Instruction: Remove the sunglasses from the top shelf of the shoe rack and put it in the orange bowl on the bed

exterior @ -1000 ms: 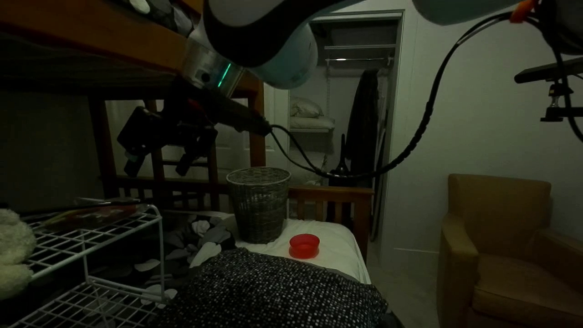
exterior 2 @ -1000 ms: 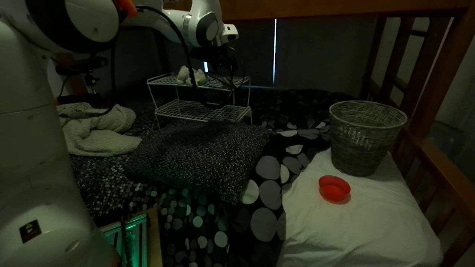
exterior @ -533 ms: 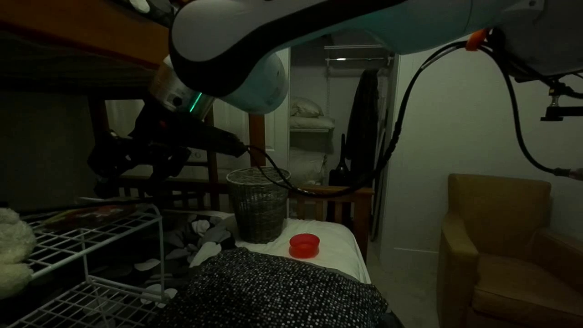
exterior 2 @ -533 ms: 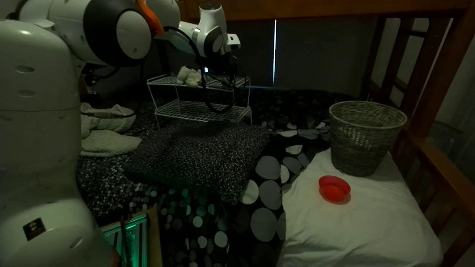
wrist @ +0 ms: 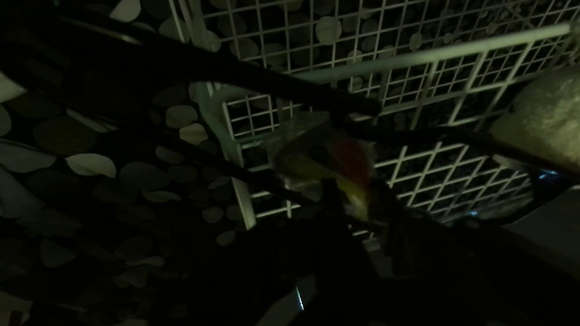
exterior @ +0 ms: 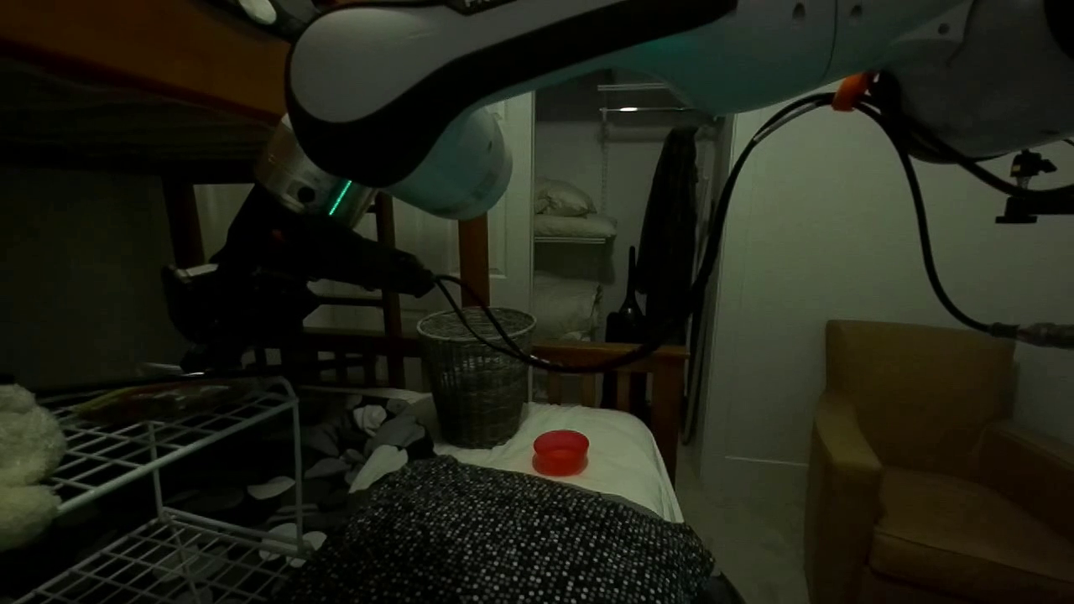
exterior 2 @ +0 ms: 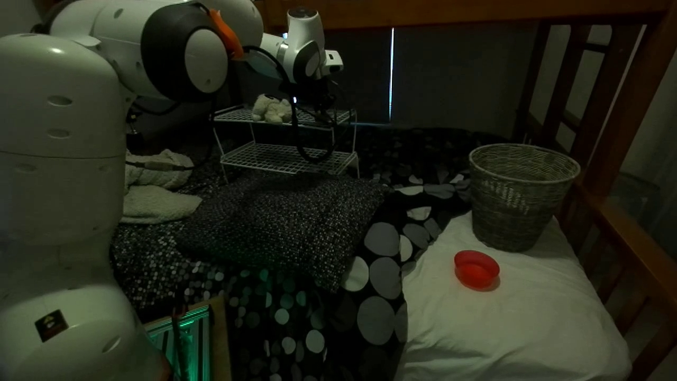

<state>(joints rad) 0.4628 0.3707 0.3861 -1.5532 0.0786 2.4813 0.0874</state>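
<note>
In the wrist view, a thin see-through thing tinted red and yellow, taken as the sunglasses, lies at the end of the top shelf of the white wire shoe rack. My gripper has come down over it, a narrowed gap between the dark fingers and part of the sunglasses showing in that gap. Whether the fingers press on it is too dark to tell. In both exterior views the red bowl rests on white cloth on the bed, well away from the gripper.
A pale fluffy toy sits on the same shelf. Beyond the bowl stands a grey woven bin. The upper bunk's wooden beam runs above. Long dark bars cross the wrist view. A speckled cushion lies before the rack.
The arm has lowered, bringing the gripper down to the top shelf, slightly leftward in an exterior view. Its fingers have moved closer together. Bowl, bin and toy are where they were.
</note>
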